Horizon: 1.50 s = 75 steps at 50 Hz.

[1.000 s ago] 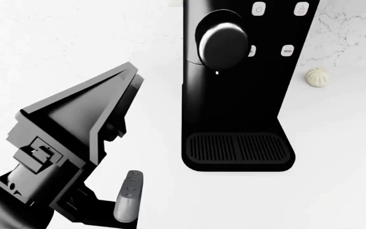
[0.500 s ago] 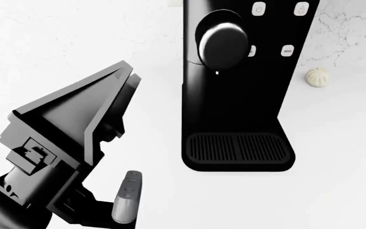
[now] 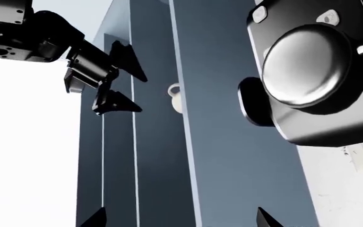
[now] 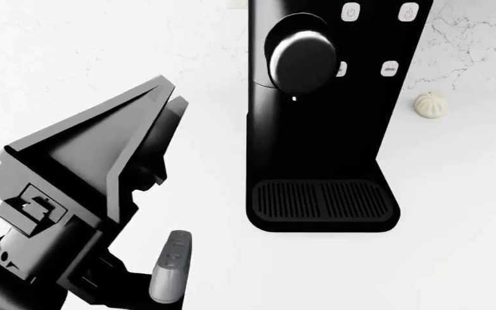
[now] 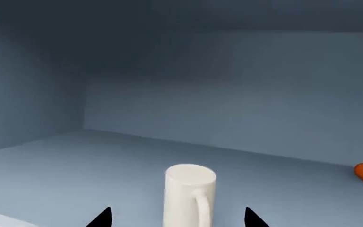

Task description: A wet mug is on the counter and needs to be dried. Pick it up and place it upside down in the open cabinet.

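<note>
Mug (image 5: 190, 195) standing on the blue cabinet shelf (image 5: 74, 161), closed end up, handle toward the camera, beyond the spread tips of the right gripper (image 5: 177, 218) and untouched by either. Left gripper (image 3: 176, 218) likewise apart, empty. Below on the counter (image 4: 75, 51), coffee machine (image 4: 321, 129) beside ribbed ball (image 4: 430, 105).

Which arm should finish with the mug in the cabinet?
Right: the right gripper is open at the cabinet, the mug standing beyond its fingertips. The left arm is over the counter by the coffee machine.
</note>
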Motion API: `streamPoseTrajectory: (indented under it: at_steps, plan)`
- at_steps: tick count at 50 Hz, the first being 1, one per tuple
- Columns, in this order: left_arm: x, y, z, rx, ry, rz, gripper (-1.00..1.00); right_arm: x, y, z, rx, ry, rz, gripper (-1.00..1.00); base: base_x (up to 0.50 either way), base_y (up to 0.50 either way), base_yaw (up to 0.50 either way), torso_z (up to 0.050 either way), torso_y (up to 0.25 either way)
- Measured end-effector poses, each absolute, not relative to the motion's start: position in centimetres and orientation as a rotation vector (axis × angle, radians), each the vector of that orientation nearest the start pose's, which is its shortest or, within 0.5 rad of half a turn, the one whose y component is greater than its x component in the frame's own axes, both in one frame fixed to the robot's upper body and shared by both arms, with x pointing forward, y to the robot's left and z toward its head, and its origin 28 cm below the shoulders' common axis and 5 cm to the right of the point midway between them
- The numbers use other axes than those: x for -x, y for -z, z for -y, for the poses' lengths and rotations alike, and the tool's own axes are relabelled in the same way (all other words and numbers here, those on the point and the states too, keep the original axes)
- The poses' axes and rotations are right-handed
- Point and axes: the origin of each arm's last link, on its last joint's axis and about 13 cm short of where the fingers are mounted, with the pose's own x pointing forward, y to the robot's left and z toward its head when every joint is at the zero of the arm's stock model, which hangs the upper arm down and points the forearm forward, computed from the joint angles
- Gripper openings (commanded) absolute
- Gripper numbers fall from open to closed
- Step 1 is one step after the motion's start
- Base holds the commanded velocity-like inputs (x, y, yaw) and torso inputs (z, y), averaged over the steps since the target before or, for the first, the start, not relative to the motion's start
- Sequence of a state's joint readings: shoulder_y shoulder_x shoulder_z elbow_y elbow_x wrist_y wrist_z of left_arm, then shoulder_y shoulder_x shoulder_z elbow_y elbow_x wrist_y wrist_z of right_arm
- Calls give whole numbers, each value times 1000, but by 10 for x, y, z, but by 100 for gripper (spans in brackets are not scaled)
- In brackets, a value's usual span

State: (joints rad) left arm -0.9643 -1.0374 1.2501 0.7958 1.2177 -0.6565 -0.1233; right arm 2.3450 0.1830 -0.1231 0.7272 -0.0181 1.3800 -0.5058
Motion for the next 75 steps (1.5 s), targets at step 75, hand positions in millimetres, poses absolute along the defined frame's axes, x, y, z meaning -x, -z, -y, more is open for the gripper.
streamPoseTrajectory:
  at_steps: [75]
  plan:
    - [-219, -291, -272, -718, 38, 272, 100, -213, -475, 226, -34, -268, 253, 100, 0, 0, 0, 0, 0]
